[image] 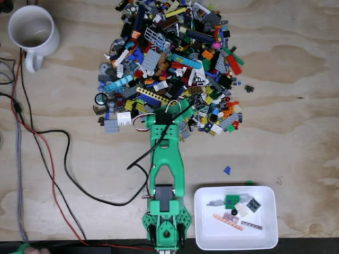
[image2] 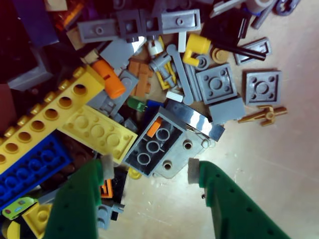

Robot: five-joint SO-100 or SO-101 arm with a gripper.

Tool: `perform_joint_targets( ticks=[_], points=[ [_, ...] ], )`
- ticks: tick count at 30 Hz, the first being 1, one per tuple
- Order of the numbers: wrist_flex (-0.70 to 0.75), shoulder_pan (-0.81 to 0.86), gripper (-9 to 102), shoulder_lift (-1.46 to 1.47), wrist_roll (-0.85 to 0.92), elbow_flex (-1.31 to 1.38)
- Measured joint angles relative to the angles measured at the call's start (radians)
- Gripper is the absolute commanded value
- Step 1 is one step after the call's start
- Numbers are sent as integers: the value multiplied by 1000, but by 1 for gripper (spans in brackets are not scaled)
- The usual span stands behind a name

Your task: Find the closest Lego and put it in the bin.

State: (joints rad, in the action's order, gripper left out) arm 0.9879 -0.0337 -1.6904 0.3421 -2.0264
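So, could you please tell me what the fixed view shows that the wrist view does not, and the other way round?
The fixed view takes in the white mug, the bin already holding a few pieces, the cables and the green arm. The wrist view brings up close the gripper, open, with its green fingers either side of a grey studded piece, plus a long yellow holed beam. Both share the Lego pile on the plywood table.

Green arm [image: 165, 174] outstretched, tool [image2: 149, 172] low, jaws spread apart, empty.
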Motion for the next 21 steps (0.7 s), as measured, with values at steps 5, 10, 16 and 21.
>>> perform_joint_targets(
  ticks=[5, 10, 16, 21],
  points=[
    [-14, 0, 22, 49, -3, 3],
    [-15, -51, 22, 60, 9, 12],
    [-25, -69, 21, 118, 23, 18],
    [-28, -71, 19, 120, 40, 18]
  ],
)
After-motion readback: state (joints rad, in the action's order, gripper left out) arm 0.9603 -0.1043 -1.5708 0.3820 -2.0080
